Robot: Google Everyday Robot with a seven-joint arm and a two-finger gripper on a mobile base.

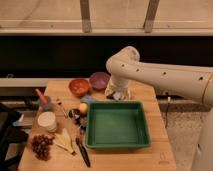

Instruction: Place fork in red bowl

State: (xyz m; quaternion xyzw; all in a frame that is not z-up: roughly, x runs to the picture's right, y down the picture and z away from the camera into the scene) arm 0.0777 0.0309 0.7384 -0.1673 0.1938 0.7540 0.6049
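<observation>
The red bowl (pixel 78 86) sits at the back of the wooden table, left of a purple bowl (pixel 99 80). A slim greyish utensil that looks like the fork (pixel 62 108) lies on the table in front and to the left of the red bowl. My gripper (pixel 119 94) hangs at the end of the white arm, just behind the green tray's back edge and to the right of both bowls, well away from the fork. Nothing shows in it.
A large green tray (pixel 118 142) fills the table's front right. On the left are a cup with a red-handled tool (pixel 42 98), a white round container (pixel 47 121), grapes (pixel 41 146), a black-handled knife (pixel 83 152) and a small orange ball (pixel 83 107).
</observation>
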